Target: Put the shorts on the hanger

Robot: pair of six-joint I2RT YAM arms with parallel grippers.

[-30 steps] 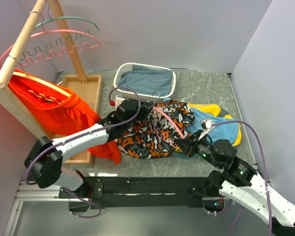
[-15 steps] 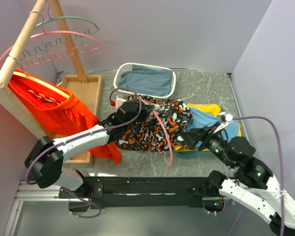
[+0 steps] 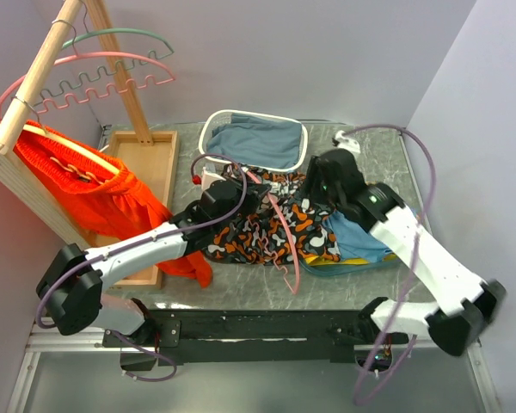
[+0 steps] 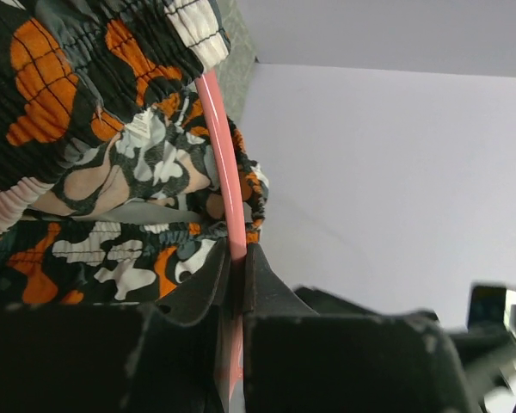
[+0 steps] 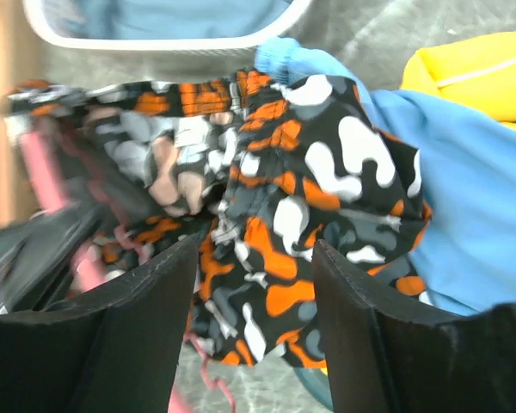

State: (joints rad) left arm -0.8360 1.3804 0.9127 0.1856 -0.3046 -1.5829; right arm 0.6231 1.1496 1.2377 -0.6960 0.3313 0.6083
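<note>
The left gripper (image 4: pixel 237 262) pinches the hanger (image 4: pixel 222 138) tight; the right gripper (image 5: pixel 254 258) hangs wide apart over the shorts (image 5: pixel 327 181), mid-frame.

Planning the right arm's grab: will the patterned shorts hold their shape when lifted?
Probably floppy: the shorts lie crumpled in folds. Likely light: the fabric looks thin and bunched. Lifting may drag the hanger, lying across them.
</note>
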